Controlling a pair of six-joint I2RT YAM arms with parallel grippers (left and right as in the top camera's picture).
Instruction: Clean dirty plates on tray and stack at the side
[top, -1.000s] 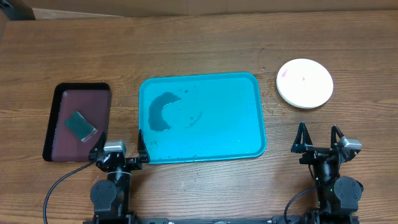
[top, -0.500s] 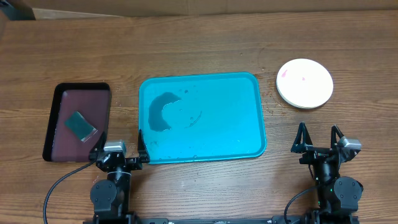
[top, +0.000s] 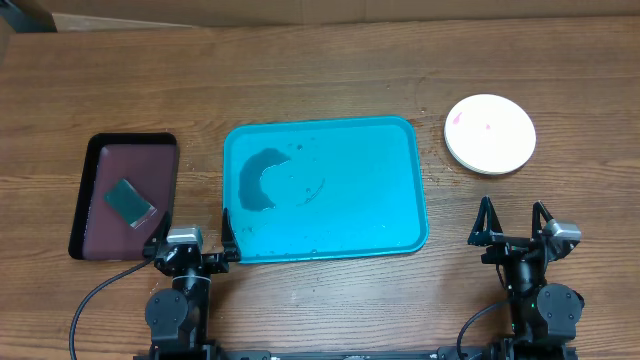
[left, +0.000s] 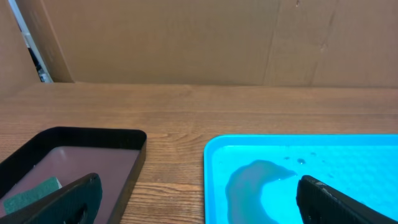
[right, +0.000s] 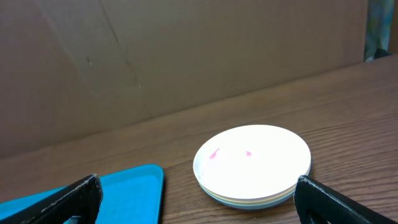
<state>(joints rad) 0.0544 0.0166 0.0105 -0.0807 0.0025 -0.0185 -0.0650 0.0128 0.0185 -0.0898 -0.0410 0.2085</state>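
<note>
**Both arms parked at the near edge, plates stacked off to the right**

Starting at the far left of the counter, I see the small black tray with its maroon inside, and a dark green sponge lying flat in it, slightly askew.

Just beside that tray's near right corner sit my left jaws. They are spread wide with nothing between them. In the left wrist view the two dark fingertips show at the bottom corners of the picture. One is over the black tray's side and the other over the turquoise tray.

That big tray lies flat in the middle of the counter, long side toward me. A dark wet patch, shaped like a crescent, sits on the left part of its floor, with a few droplets near it.

Right of the tray, apart from its far right corner, the plates stand in one neat stack directly on the wood. The top one is white with a couple of small pink-red smears. From the right wrist camera I can make out the rims of the plates underneath, but not their colours with any confidence.

My right jaws are at the near right, also fully spread and holding nothing. The stack lies ahead of them, well apart, framed between the two fingertips in the wrist view.
</note>
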